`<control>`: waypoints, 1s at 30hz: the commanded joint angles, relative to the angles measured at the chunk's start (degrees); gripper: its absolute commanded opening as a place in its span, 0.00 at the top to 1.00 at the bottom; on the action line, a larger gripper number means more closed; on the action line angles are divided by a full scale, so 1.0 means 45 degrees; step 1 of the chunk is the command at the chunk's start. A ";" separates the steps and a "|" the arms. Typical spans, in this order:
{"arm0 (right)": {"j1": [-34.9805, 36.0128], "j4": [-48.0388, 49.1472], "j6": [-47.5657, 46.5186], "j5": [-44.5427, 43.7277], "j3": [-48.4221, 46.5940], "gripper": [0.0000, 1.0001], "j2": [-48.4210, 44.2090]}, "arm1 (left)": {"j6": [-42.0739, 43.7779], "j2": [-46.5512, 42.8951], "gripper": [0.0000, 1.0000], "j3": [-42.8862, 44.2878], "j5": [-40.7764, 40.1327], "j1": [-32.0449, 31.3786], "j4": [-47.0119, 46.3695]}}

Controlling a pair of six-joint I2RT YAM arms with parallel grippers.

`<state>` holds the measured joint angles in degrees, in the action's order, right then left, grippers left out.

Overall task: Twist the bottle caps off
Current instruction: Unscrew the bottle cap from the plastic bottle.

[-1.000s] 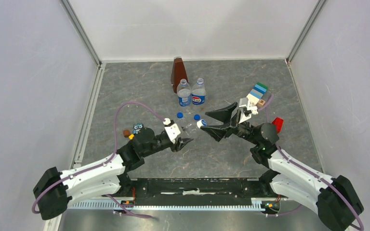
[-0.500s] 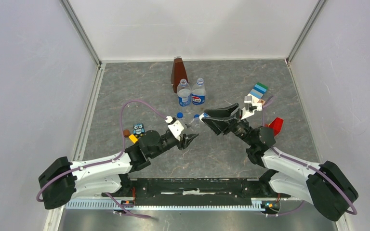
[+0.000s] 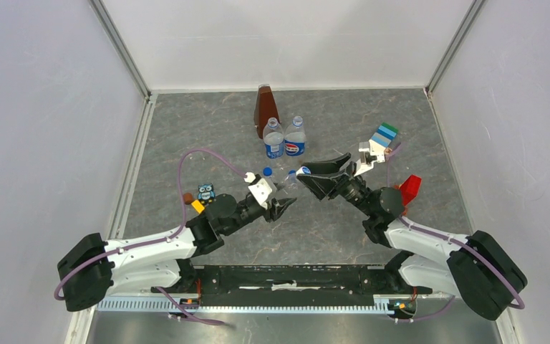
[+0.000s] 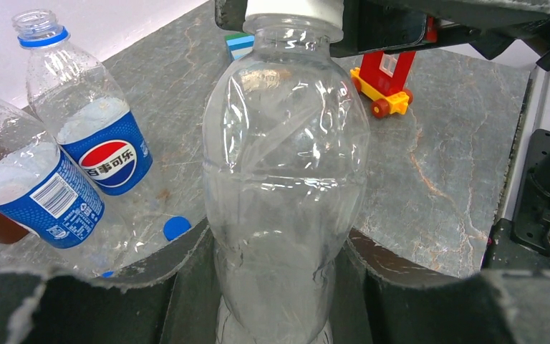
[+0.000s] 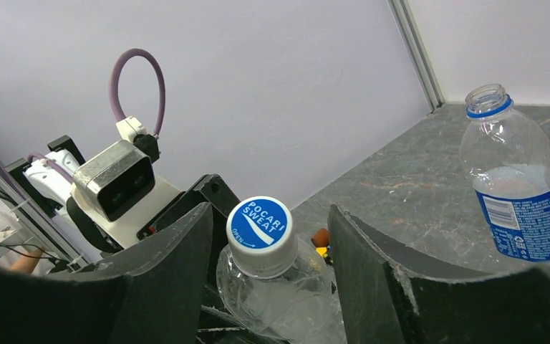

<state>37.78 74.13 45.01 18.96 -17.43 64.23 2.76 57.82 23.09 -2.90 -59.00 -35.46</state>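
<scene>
The right gripper [image 3: 311,176] has swung in over the last second, from just near of the neck to squarely over it; its jaws stand spread, one on each side of the white cap [image 5: 260,226], with a sliver of gap on both sides in the right wrist view, so nothing is clamped yet. The left gripper [image 3: 281,206] has nudged forward too, offering the unlabelled bottle [image 4: 286,179] up to its partner; it is clenched round the bottle's lower body, fingers [image 4: 186,272] pressing into the thin wall. That bottle is held over mid-table between the two arms, neck aimed right and far; its base is clear of the table [image 3: 208,129].

Just beyond, on the far side, the two labelled bottles [image 3: 285,140] stand with bare necks; one blue cap [image 3: 267,172] lies loose to the left of the held bottle; the other cannot be placed with certainty.

So this looks like the last cap of three; the line-up appears finished, and what remains is to close on the cap and twist; the soft bottle may turn in the left grip if the squeeze is light.
</scene>
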 commanded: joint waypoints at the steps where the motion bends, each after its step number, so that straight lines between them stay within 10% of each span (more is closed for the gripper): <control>1: 0.0062 0.0870 0.0103 -0.0223 -0.0036 0.37 0.0167 | -0.0265 0.0049 0.98 0.0560 0.0023 -0.0069 -0.0616; 15: 0.0060 0.1982 0.0424 -0.0380 0.0113 0.45 0.0552 | -0.0122 0.0515 0.98 0.0935 0.0585 -0.0072 -0.0383; 19: 0.0061 0.1841 0.0477 -0.0205 0.0003 0.56 0.0695 | -0.0219 0.0513 0.98 0.0959 0.0585 -0.0071 -0.0322; 25: 0.0064 0.2779 0.0780 0.0431 -0.0045 1.00 0.0954 | -0.0203 0.0631 0.98 0.1052 0.1572 -0.0061 -0.0127; 30: -0.0059 0.4411 0.1243 0.1925 -0.0130 1.00 0.1125 | -0.0150 0.0627 0.98 0.1142 0.4293 0.0033 -0.0091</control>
<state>37.36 83.11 47.16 19.79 -16.99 68.75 1.93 60.40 25.71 2.31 -58.43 -34.28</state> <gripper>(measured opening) 0.354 0.523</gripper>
